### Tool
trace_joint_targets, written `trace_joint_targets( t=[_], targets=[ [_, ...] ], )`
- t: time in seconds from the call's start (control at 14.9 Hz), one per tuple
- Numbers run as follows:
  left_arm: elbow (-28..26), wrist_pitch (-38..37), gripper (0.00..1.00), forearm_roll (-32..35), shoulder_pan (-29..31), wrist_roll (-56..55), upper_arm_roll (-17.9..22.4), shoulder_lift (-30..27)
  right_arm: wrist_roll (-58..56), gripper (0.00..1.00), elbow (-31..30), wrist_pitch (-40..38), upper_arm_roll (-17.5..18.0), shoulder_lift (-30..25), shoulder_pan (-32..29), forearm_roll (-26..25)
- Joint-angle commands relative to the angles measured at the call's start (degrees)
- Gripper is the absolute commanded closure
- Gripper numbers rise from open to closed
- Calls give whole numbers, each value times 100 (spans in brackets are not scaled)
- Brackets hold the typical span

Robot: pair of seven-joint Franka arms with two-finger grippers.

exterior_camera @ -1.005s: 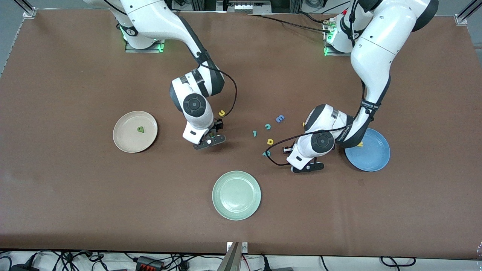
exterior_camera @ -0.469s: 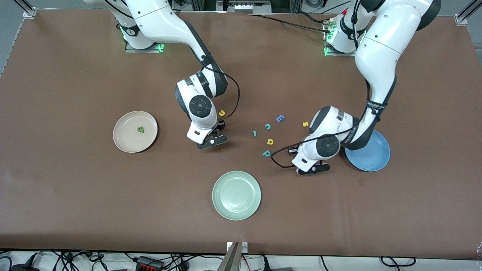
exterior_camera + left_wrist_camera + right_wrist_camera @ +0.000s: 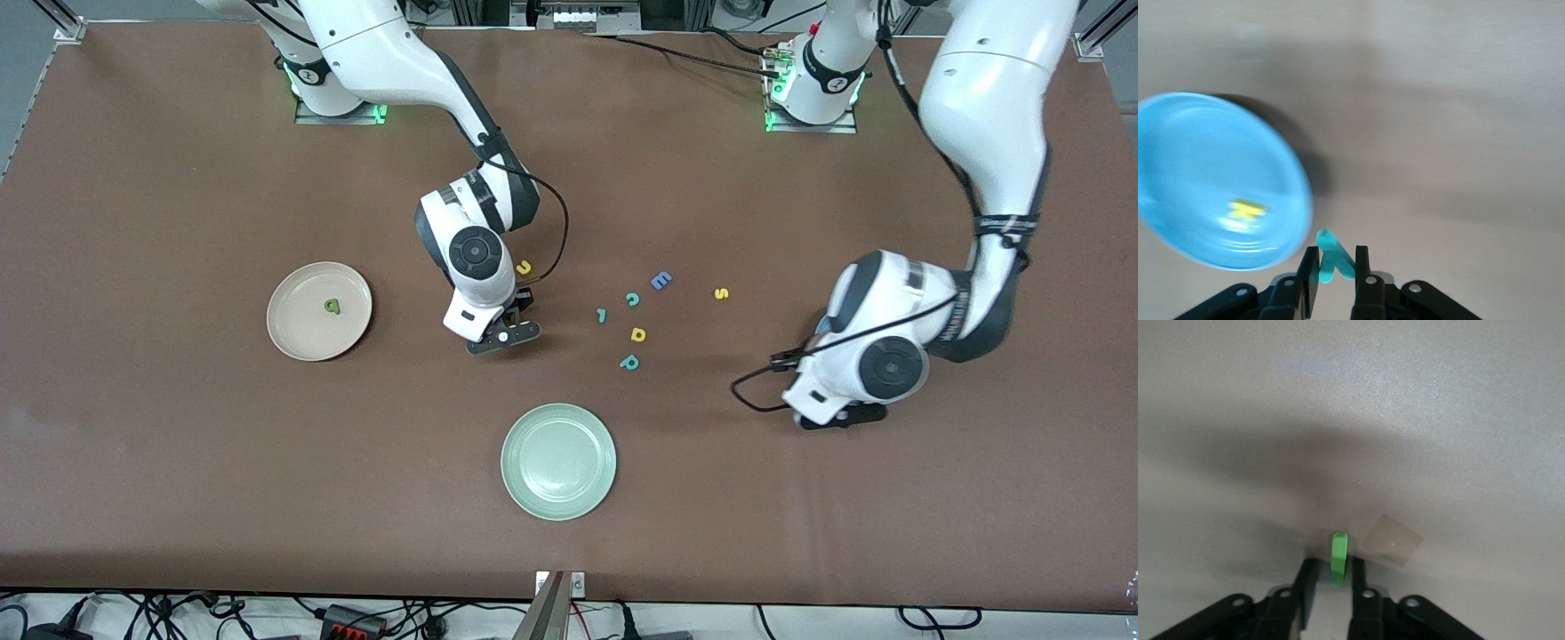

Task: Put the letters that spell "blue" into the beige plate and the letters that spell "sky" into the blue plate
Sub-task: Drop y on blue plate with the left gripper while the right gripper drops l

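Observation:
My left gripper (image 3: pixel 840 416) (image 3: pixel 1336 250) is shut on the teal y (image 3: pixel 1335 257) and hangs over the table just beside the blue plate (image 3: pixel 1211 180). A yellow k (image 3: pixel 1245 210) lies in that plate, which the left arm hides in the front view. My right gripper (image 3: pixel 502 336) (image 3: pixel 1334 561) is down at the table, open only narrowly, with the thin green l (image 3: pixel 1339 558) between its fingers and a small gap beside it. The beige plate (image 3: pixel 307 333) holds the green b (image 3: pixel 332 306). The yellow u (image 3: pixel 524 267) and yellow s (image 3: pixel 721 293) lie loose.
A pale green plate (image 3: pixel 558 460) sits nearer the front camera, mid-table. Between the arms lie a blue E (image 3: pixel 661 281), a teal c (image 3: pixel 633 299), a thin teal letter (image 3: pixel 602 314), a yellow d-like letter (image 3: pixel 637 334) and a teal p (image 3: pixel 629 362).
The left arm has swung away from the loose letters toward its own end of the table and now covers the blue plate. The right gripper shifted slightly and settled.

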Motion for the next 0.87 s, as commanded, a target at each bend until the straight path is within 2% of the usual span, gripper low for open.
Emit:
trace_joint_targets(
  t=[0.0,0.13,0.2,0.27,0.33,0.4,0.67,0.8],
  targets=[
    [-225,-57,92,122,464,563,-39,7,36,93,154,-8,-58,120,-20,102],
    [-444,188,88,139,746,905,-47,24,53,100,181,-8,-58,112,-38,198],
    [-541,311,81,130,747,933,-47,24,53,100,181,-16,-58,86,-29,277],
    [-551,330,62,130,703,881,-39,42,62,100,172,-25,-93,68,-29,426],
    [-551,330,17,148,729,889,-39,42,79,100,137,-60,-110,16,-116,532],
    [-542,321,0,148,755,959,-47,24,62,100,102,-121,-102,-150,-317,550],
    [-559,-29,0,131,650,758,-362,-169,-149,100,-266,-938,-189,-731,-906,498],
    [-795,-83,0,78,694,635,-679,-370,-245,100,-617,-1123,-425,-1003,-987,454]
  ],
)
